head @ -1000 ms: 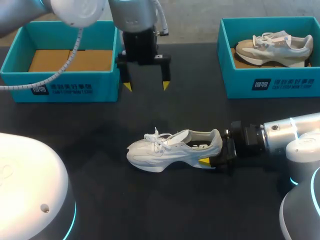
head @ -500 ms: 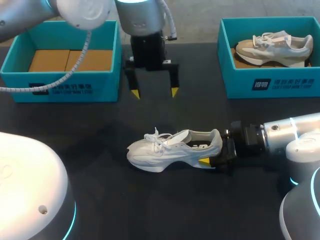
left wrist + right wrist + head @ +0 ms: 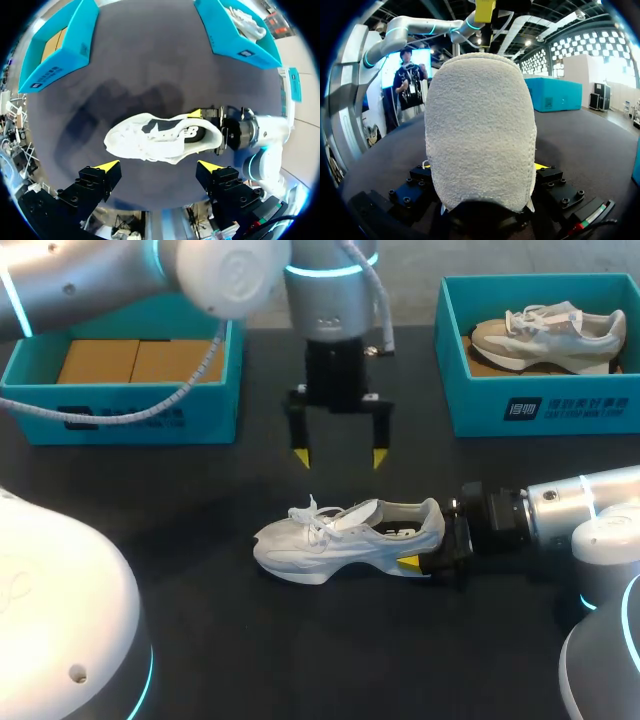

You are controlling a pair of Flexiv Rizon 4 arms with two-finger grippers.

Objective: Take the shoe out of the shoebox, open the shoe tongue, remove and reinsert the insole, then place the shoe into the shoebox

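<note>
The white shoe (image 3: 345, 538) stands upright on its sole near the middle of the table (image 3: 220, 660), toe toward the left side and heel toward the right. Its laces lie loose over the tongue, and the opening shows a dark inside. The right gripper (image 3: 428, 548) clasps the heel. Two open teal boxes sit at the far edge, well apart from the shoe. The left box (image 3: 130, 412) holds brown cardboard, and the right box (image 3: 545, 405) holds a grey shoe (image 3: 548, 332).

The head camera is looking down over the table (image 3: 200, 500). The left wrist camera is facing down above the shoe (image 3: 160, 137) all three are sharing; the right is crowding its heel.
</note>
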